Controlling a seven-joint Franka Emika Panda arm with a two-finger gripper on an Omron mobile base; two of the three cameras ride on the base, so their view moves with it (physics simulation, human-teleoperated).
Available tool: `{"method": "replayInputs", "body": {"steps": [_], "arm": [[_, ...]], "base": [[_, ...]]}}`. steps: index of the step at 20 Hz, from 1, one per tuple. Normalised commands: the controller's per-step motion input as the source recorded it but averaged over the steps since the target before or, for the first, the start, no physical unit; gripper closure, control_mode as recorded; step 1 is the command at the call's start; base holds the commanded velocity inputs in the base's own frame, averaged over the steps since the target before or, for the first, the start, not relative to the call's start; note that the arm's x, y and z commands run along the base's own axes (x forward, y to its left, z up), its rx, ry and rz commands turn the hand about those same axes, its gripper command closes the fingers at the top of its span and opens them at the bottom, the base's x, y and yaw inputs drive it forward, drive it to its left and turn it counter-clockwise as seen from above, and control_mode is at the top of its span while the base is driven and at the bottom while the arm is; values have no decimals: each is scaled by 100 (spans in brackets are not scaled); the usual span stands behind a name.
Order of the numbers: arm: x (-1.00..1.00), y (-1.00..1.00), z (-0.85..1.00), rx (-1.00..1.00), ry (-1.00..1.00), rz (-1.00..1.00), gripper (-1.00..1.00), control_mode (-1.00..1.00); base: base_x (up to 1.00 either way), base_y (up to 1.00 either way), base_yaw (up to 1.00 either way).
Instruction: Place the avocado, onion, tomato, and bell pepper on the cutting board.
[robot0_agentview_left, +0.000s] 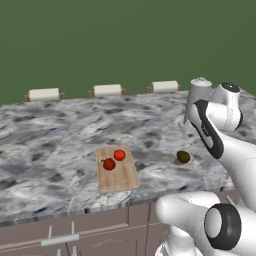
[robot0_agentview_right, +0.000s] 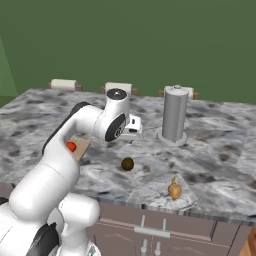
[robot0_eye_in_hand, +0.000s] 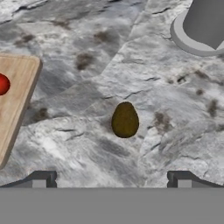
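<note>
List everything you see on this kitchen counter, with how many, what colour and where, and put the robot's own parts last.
cutting board: one, light wood, near the counter's front edge.
red vegetables: two, on the board.
avocado: one, dark olive, on the counter beside the board, ahead of the open jaws.
onion: one, tan, near the front edge.
canister: one, grey, behind the avocado.
stool backs: three, cream, behind the back edge.
counter: grey marble.
gripper: open, above the counter.

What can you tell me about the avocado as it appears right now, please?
The avocado is a small dark olive-green oval with a dull, slightly brownish skin, whole and uncut. It lies on the grey marbled counter, apart from the cutting board, with nothing touching it. The open gripper hangs above it.
</note>
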Motion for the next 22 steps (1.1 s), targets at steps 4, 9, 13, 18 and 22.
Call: {"method": "replayInputs", "body": {"steps": [4, 9, 13, 18, 22], "arm": [[11, -7, -14, 0, 3, 0, -100, -100], [15, -1, -22, 0, 4, 0, -100, -100], [15, 0, -25, 0, 3, 0, -100, -100], [16, 0, -17, 0, 1, 0, -100, -100], [21, 0, -14, 0, 3, 0, -100, -100]], "base": [[0, 0, 0], [0, 0, 0], [0, 0, 0], [0, 0, 0], [0, 0, 0]]}}
